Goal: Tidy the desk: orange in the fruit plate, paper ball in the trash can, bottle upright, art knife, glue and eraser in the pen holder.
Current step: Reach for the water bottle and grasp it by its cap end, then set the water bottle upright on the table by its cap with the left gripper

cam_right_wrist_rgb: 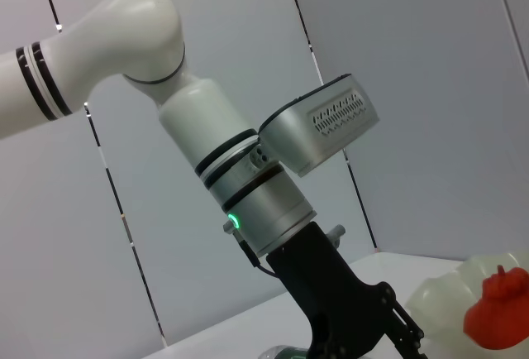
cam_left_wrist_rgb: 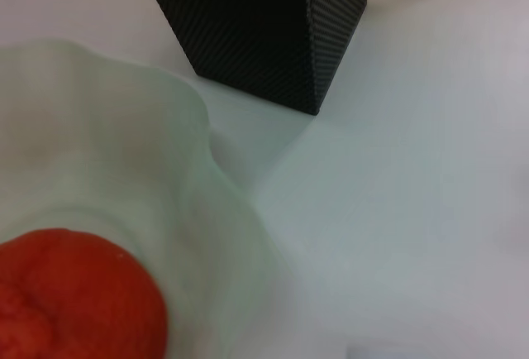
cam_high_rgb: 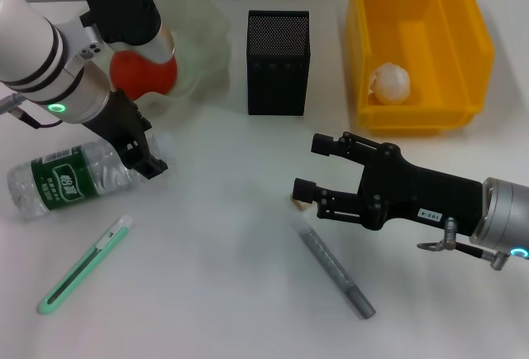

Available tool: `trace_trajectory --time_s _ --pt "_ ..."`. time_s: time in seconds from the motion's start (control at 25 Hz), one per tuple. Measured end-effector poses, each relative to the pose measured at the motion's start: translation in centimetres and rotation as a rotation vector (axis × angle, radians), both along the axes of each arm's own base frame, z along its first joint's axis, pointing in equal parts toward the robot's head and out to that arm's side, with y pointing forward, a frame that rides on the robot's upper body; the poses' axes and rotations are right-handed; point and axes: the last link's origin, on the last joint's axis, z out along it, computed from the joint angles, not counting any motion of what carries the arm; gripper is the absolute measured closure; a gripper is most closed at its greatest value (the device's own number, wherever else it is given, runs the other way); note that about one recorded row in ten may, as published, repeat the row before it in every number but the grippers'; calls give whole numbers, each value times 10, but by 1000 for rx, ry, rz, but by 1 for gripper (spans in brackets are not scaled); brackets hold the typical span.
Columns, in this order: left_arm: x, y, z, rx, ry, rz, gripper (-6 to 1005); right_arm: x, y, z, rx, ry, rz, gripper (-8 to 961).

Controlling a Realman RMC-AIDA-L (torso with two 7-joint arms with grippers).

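White desk (cam_high_rgb: 231,235), holder (cam_high_rgb: 278,62) at its back.
Beside the holder: orange (cam_high_rgb: 142,74) in plate (cam_high_rgb: 201,40). Left gripper (cam_high_rgb: 145,154) is at the fallen bottle (cam_high_rgb: 70,179); right gripper (cam_high_rgb: 316,169) gapes over the eraser (cam_high_rgb: 295,204).

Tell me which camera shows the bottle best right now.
The head view: the bottle lies on its side, label up, with the left gripper at its cap end. The right wrist view catches at most a sliver at the frame edge under that gripper. The left wrist view misses it.

right claw (cam_high_rgb: 307,169) open, left claw (cam_high_rgb: 147,156) low
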Motion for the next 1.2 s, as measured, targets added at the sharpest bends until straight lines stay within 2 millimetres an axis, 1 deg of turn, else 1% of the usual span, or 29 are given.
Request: trace_trajectory --time_s 0.24,0.8,1.04,1.2 --pt "-3 0 -3 -3 2 10 359 0 0 -1 -2 0 -4 125" --pt "-5 1 -6 5 12 -16 407 1 1 -1 1 -7 -10 125" --pt "-4 2 -6 5 14 -21 564 1 1 -1 2 -7 -10 125" --pt "-2 2 -4 12 0 -22 564 1 2 0 9 -2 -15 125"
